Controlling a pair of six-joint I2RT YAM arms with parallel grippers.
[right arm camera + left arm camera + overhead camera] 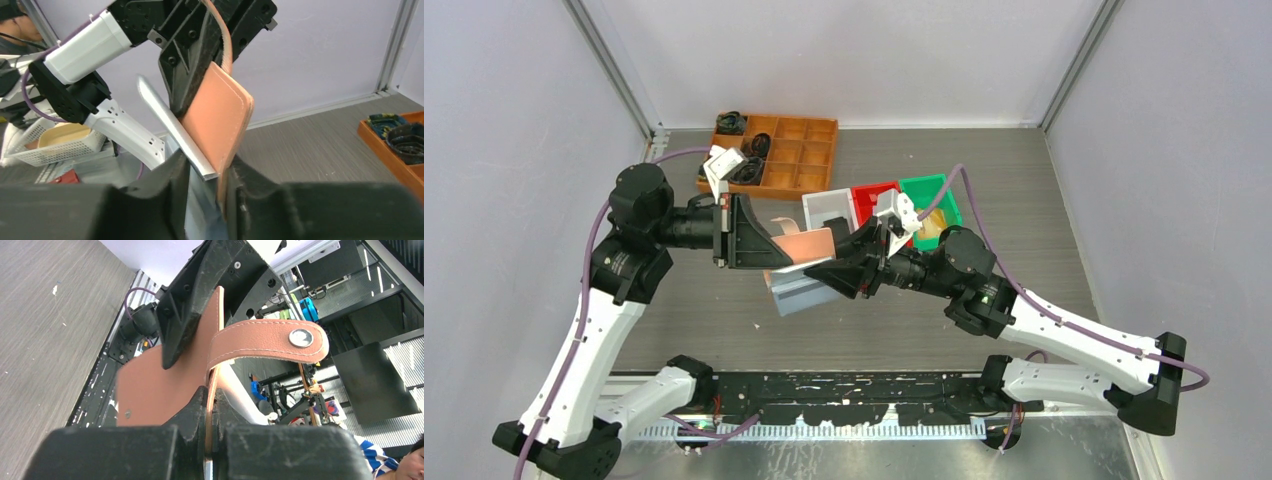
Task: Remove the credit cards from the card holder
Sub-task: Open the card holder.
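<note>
The card holder (220, 115) is up in the air between the two arms, over the middle of the counter (1044, 190). The left claw (210, 402) is clenched on the edge of one pink flap, with the snap tab (270, 342) curling free beside it. The right claw (207, 172) has its jaws part-way apart around the lower edge of the other flap and a pale flat slab (167, 117). I cannot tell whether it pinches them yet.

The holder looks light and floppy, so it will likely bend rather than resist a pull. The slab hanging from it may be the clear sleeves, and the credit cards cannot be picked out one by one. Cards are thin, stiff and slick, so a hold on a bare short edge seems best, pulling along the sleeve.

An orange tray (809, 135) sits at the back, and white (824, 203), red (872, 192) and green (929, 188) bins lie just behind the right claw. The two claws are close together, which leaves little room to work.
</note>
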